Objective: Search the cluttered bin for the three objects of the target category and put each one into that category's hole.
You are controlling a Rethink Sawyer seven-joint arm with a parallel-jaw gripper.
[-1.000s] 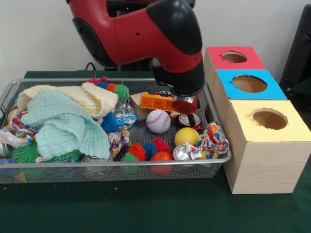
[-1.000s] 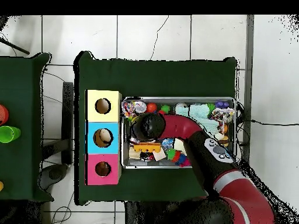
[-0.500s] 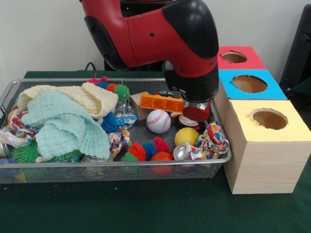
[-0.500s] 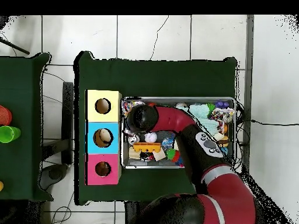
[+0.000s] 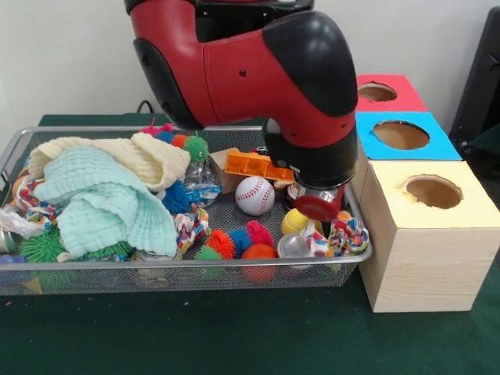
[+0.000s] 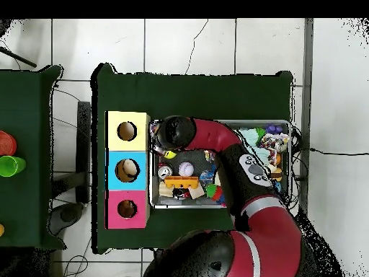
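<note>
Down at the box end of the wire bin, the gripper hangs low over a crumpled patterned cloth, wedged beside a yellow ball, smooth and round. Its red disc and the arm's bulk hide the fingers, so I cannot tell their state. A baseball lies nearby, apart from the yellow box.

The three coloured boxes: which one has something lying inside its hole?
The blue box, in the middle: a pale object shows in its hole, while the yellow box and red box show nothing.
</note>
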